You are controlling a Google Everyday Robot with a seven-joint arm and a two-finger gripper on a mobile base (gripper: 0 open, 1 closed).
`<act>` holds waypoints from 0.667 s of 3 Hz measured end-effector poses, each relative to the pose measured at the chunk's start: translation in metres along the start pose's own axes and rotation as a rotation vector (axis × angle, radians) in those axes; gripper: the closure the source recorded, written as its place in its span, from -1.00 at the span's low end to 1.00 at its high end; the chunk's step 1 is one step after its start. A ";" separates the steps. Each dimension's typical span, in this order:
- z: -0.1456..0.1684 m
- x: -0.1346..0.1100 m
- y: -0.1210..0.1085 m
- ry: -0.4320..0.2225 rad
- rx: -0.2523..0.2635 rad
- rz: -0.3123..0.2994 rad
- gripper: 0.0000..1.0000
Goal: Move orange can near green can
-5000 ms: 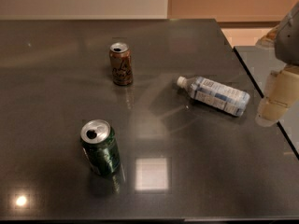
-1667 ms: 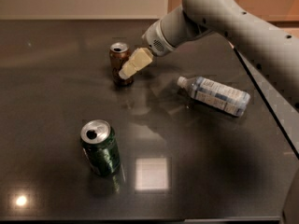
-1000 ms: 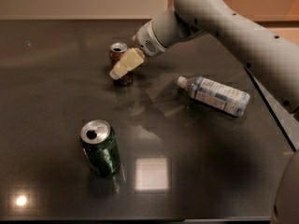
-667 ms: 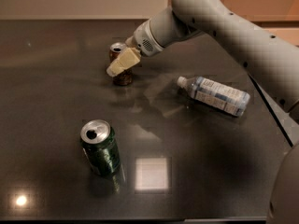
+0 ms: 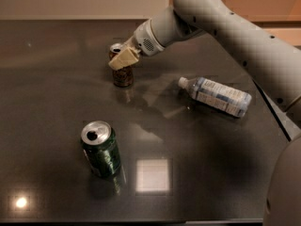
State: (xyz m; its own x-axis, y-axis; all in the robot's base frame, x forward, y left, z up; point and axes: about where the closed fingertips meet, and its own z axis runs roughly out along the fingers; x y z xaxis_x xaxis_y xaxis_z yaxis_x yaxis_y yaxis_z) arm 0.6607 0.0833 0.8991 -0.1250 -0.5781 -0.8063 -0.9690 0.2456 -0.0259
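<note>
The orange can (image 5: 123, 76) stands upright on the dark table (image 5: 51, 98) at the back middle. Its silver top and lower body show; its upper front is covered by my gripper (image 5: 123, 58). The gripper reaches in from the upper right on the white arm (image 5: 221, 20) and sits right at the can's upper part. The green can (image 5: 101, 149) stands upright nearer the front left, well apart from the orange can, with its silver top open.
A clear plastic water bottle (image 5: 218, 95) with a blue-white label lies on its side to the right of the orange can. The table's right edge (image 5: 275, 117) runs diagonally under the arm. A bright light reflection (image 5: 153, 175) lies beside the green can.
The arm swung in from the right and the gripper slid leftward onto the upper part of the orange can. Both cans and the bottle stayed where they were.
</note>
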 end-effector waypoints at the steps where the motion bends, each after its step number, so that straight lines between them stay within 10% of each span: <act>1: -0.016 -0.002 0.011 -0.012 -0.035 -0.019 0.77; 2: -0.042 0.003 0.036 -0.001 -0.086 -0.063 1.00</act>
State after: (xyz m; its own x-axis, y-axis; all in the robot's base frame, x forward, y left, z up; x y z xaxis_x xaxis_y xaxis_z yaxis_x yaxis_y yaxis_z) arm 0.6164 0.0582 0.9202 -0.0631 -0.5896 -0.8052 -0.9897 0.1410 -0.0257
